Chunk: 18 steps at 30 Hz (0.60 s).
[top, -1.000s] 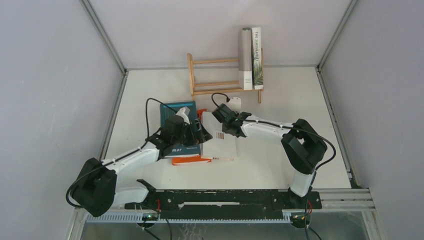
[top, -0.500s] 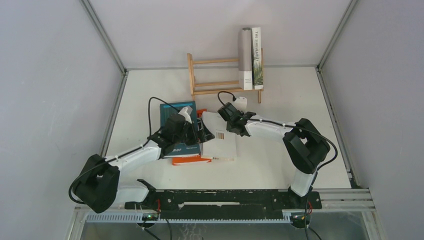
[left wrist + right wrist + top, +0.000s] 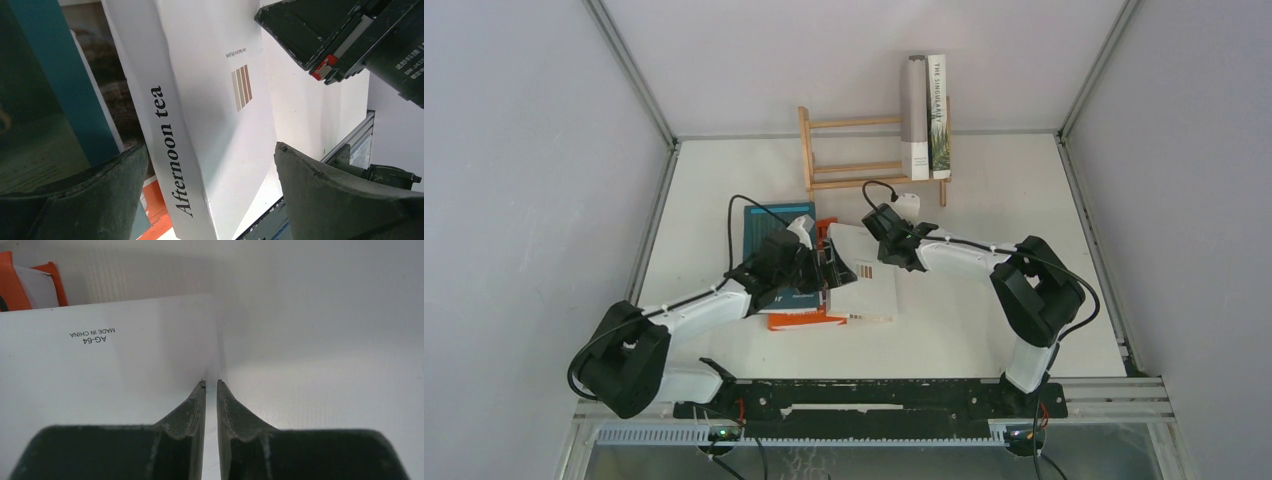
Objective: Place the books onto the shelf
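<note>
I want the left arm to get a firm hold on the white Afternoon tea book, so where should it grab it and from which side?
Grip it near the spine, squeezing both covers. The Afternoon tea book is tilted up on edge, pinched by the right gripper, spine facing the open left gripper, whose fingers straddle it. Coming in spine-first looks best.

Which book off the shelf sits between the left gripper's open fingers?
The white book with "Afternoon tea" on its spine, inside the left gripper; the teal book and orange book lie on its spine side.

White book (image 3: 876,292) over orange book (image 3: 809,321)
</note>
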Tool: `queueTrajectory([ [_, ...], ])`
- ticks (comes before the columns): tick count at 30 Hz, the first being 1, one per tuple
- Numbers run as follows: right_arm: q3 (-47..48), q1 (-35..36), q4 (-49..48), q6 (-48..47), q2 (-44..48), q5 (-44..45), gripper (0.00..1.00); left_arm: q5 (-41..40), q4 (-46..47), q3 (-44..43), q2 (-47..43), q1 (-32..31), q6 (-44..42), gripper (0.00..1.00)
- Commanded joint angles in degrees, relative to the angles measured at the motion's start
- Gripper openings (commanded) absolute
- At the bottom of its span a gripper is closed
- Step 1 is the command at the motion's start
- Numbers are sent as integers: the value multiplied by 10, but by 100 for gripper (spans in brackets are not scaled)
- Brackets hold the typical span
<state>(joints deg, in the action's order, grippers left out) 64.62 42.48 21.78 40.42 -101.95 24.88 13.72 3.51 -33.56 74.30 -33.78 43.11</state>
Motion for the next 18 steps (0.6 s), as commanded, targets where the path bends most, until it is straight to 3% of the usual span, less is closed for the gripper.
queueTrajectory([
  [1, -29, -9, 22, 4, -27, -26, 20, 9, -8, -23, 11, -6, -2, 100],
  [14, -30, -14, 19, 0, -30, -33, 20, 26, 0, -32, 26, -9, -5, 100],
  [18, -29, -17, 19, -3, -28, -35, 20, 39, 24, -31, 13, -11, 0, 96],
])
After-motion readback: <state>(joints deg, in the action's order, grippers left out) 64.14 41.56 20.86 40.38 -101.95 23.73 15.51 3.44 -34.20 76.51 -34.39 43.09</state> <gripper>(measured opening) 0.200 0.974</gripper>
